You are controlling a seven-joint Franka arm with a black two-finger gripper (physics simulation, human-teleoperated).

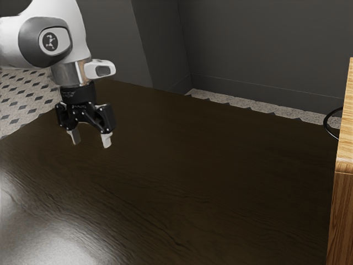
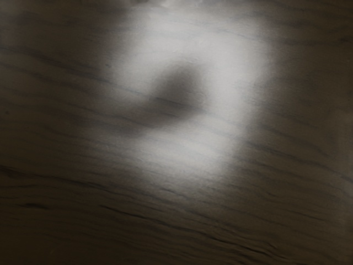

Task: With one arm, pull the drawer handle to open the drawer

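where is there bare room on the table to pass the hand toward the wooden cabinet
The dark table is bare from under the open pincer across to the wooden cabinet at the exterior view's right. The only tight spot is by the cabinet's black handle.
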